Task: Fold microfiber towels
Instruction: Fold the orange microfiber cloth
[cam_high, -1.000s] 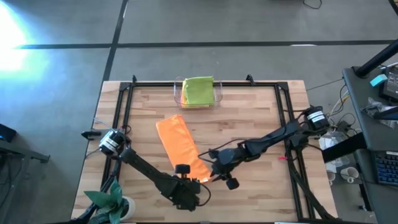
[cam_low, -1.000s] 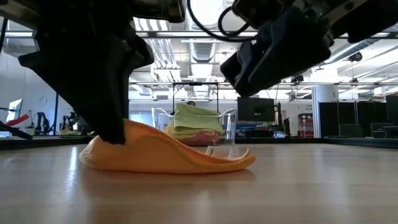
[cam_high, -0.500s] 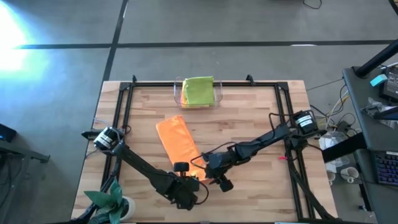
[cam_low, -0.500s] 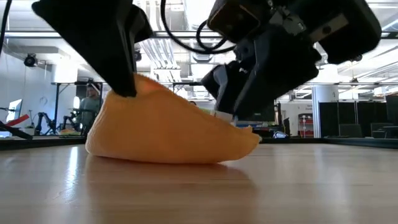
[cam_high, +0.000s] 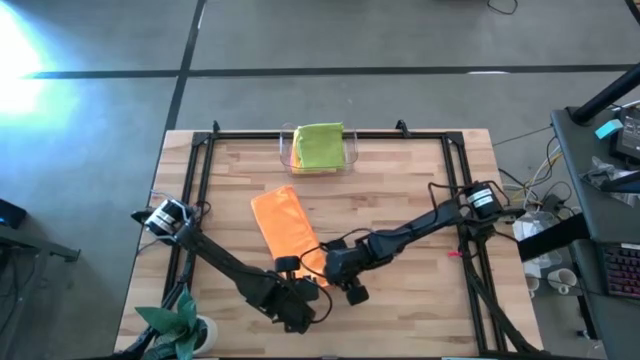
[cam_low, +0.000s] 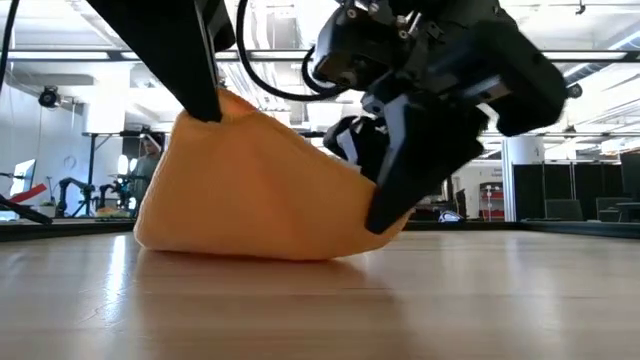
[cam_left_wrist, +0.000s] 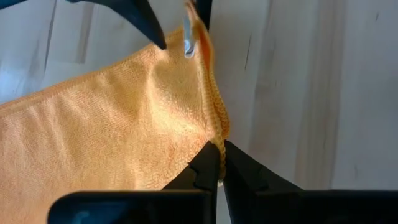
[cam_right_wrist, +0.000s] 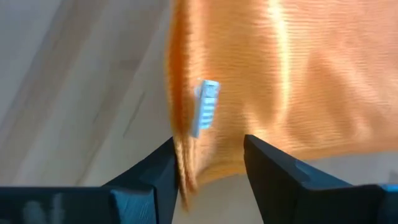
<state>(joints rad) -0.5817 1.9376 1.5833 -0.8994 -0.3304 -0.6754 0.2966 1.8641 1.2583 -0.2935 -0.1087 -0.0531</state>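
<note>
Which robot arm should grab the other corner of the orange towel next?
The right. The right gripper is open with the orange towel edge between its fingers. The left gripper is shut on a corner.

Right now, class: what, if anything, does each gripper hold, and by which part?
The left gripper pinches the orange towel by its hemmed edge. The right gripper is open, fingers straddling another edge, not gripping.
</note>
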